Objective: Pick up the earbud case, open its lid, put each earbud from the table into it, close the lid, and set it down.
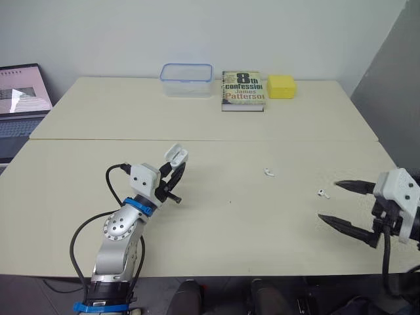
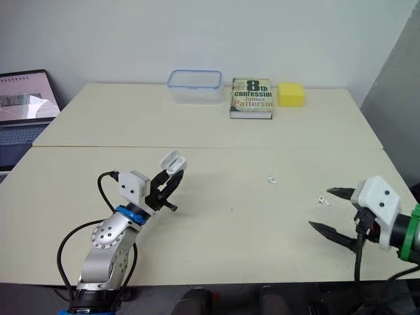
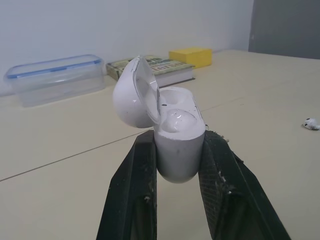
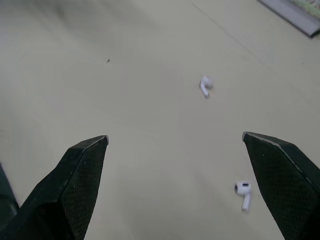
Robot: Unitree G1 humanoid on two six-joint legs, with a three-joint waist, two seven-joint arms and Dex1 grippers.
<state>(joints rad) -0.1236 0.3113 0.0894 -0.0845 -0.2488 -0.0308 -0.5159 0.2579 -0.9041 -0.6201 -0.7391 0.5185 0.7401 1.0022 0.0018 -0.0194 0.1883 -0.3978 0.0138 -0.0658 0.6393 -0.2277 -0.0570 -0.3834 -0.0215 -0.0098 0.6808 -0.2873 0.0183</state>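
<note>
My left gripper [image 1: 174,172] is shut on the white earbud case [image 3: 172,132], holding it above the table at centre left. The case's lid [image 3: 134,92] stands open, and its wells look empty in the left wrist view. Two white earbuds lie on the table. One earbud [image 1: 268,172] is right of the middle. The other earbud [image 1: 321,193] lies further right, just left of my right gripper [image 1: 327,201]. That gripper is well above the right side of the table, wide open and holding nothing. In the right wrist view the near earbud [image 4: 243,191] sits close to one fingertip [image 4: 272,152].
At the back of the table [image 1: 216,230] stand a clear plastic container [image 1: 187,79] with a blue rim, a paperback book [image 1: 243,90] and a yellow block [image 1: 281,86]. A laptop [image 1: 21,98] sits off the table's left side.
</note>
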